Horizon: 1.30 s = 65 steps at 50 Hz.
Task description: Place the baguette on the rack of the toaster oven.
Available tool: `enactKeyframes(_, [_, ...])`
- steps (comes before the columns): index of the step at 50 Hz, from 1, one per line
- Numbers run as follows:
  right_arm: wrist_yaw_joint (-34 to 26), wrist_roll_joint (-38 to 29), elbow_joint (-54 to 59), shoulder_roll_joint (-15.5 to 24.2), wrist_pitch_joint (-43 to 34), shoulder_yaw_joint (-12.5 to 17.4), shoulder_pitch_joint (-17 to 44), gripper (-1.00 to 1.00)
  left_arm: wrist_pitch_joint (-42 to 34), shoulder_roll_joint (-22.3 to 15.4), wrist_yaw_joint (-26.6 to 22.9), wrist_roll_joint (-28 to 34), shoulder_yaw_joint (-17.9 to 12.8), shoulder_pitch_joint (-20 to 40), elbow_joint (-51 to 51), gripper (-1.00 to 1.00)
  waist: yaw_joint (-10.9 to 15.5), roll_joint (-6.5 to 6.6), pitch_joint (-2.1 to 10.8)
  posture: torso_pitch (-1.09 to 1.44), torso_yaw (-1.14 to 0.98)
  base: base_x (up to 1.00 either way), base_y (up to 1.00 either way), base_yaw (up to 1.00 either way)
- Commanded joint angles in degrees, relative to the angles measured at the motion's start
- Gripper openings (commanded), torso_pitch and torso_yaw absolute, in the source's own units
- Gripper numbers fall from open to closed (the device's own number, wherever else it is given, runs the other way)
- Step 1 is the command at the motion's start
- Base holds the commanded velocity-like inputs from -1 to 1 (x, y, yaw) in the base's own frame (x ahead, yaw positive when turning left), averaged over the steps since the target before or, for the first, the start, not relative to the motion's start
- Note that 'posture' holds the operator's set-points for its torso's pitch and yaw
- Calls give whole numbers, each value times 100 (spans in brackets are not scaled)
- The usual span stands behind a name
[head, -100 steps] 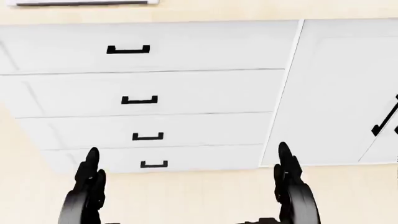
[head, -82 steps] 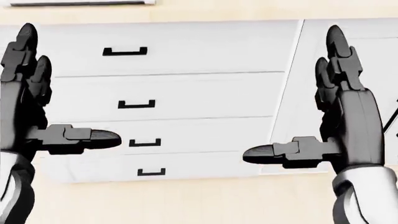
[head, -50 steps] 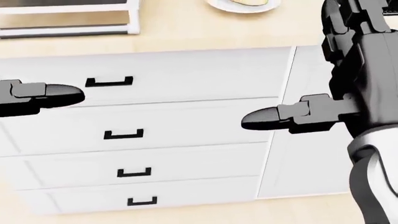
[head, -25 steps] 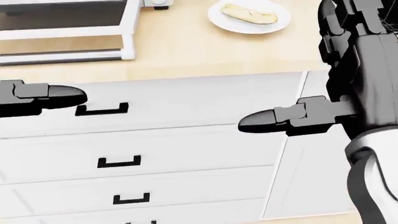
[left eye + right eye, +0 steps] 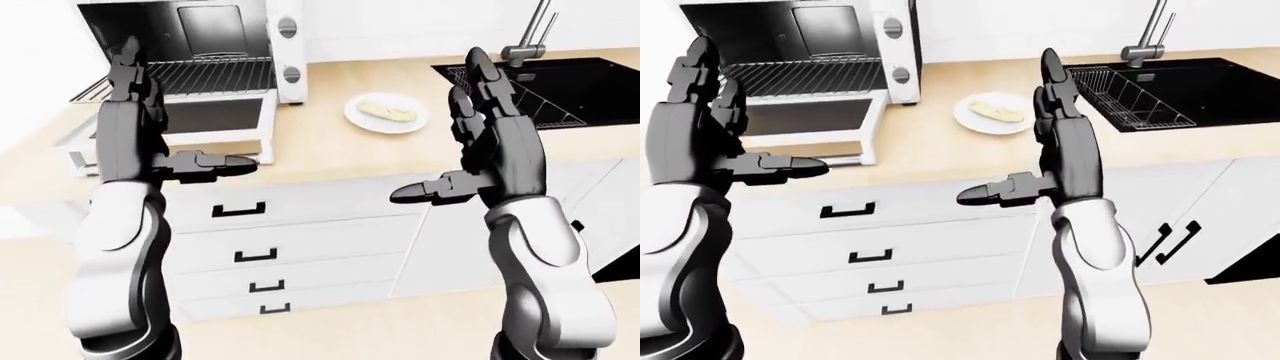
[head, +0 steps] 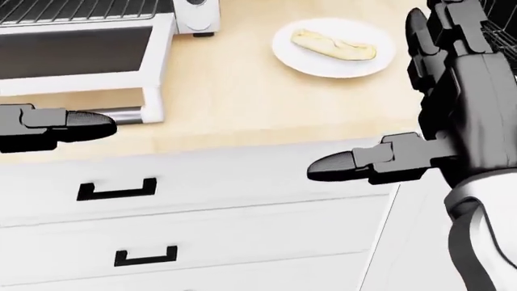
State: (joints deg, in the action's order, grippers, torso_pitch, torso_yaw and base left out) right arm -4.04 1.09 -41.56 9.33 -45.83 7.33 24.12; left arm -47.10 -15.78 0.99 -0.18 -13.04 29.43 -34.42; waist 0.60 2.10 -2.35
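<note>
Pale, short crusty baguette (image 6: 334, 45) on round white plate (image 6: 295, 57): probably light, stiff, slightly crumbly; best pinched mid-length. Left hand (image 5: 135, 127), right hand (image 5: 495, 146) spread wide, holding nothing

Pale wood counter (image 6: 242, 91) — toaster oven (image 5: 215, 52), white plate (image 6: 291, 48), black sink (image 5: 1200, 82)

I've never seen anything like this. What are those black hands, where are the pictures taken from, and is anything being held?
These are computer renders from cameras on a humanoid robot's head, looking out over its own arms. The left hand and right hand are raised with fingers spread, holding nothing. On the wooden counter a baguette lies on a white plate. To its left stands a toaster oven, its door folded down and its wire rack bare. At the right is a black sink. White drawers sit below.
</note>
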Motion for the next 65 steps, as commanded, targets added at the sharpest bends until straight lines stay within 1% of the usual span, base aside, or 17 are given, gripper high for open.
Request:
enactKeyframes(1, [87,-19,-164,29,171,96,174,100,203,-43,-11,-10,15,175,-200,100,-12,6,84,0,0,25,4,0])
enactKeyframes(3, [118,16,-124,18,202,98,178,100,170,-55,-14,-15,-5,185,-233,100,4,-117,31,0,0,21,4,0])
enactKeyframes(5, [120,18,-126,26,245,73,135,100,152,-46,-9,-24,-1,163,-258,100,14,-274,141,0,0,12,0,0])
enactKeyframes(7, [106,-25,-144,69,215,21,146,100,121,-62,-16,-26,-15,175,-278,100,12,-601,234,0,0,12,0,0])
enactKeyframes(8, [101,-16,-134,47,219,42,152,100,93,-77,-22,-28,-22,182,-310,100,-30,-346,182,0,0,12,0,0])
enactKeyframes(10, [84,-67,-111,55,249,19,141,100,97,-54,-8,1,34,161,-327,100,-49,-475,159,0,0,11,3,0])
enactKeyframes(16, [39,48,-222,2,241,156,87,100,95,-23,-37,62,64,194,-310,100,-63,-258,80,0,0,11,5,0])
enactKeyframes(20, [88,18,-161,45,287,107,72,100,80,-19,-46,86,69,222,-314,100,-122,334,197,0,0,8,0,0])
enactKeyframes(21, [91,14,-153,51,287,105,75,100,96,-26,-47,104,72,221,-299,100,-87,169,209,0,0,7,0,0])
enactKeyframes(23, [90,9,-179,63,243,109,102,100,57,-24,-48,116,86,260,-308,100,-55,207,159,0,0,7,0,0])
enactKeyframes(26, [121,6,-132,50,325,120,91,100,35,-32,-74,150,100,269,-336,100,-30,66,199,0,0,7,0,0])
enactKeyframes(29, [235,45,-101,67,352,154,154,100,-12,-54,-95,162,78,312,-362,100,9,-126,38,0,0,0,0,0])
enactKeyframes(32, [249,112,-143,66,363,167,111,100,-30,-56,-105,164,66,312,-388,100,85,-539,103,0,0,0,0,0])
enactKeyframes(33, [261,118,-135,65,359,169,116,100,-51,-63,-108,157,52,330,-395,100,59,-300,17,0,0,0,0,0])
enactKeyframes(39, [265,102,-87,54,420,118,106,100,-94,-104,-136,146,35,311,-471,100,-20,-215,141,0,0,0,0,0])
enactKeyframes(51, [244,139,-109,50,440,148,55,100,-292,-223,-587,514,401,955,-297,100,-36,-231,169,0,0,0,0,0])
enactKeyframes(65, [241,217,-260,79,396,279,-40,100,548,-128,-1181,1247,937,3176,2115,100,-133,-300,119,0,-7,0,0,0])
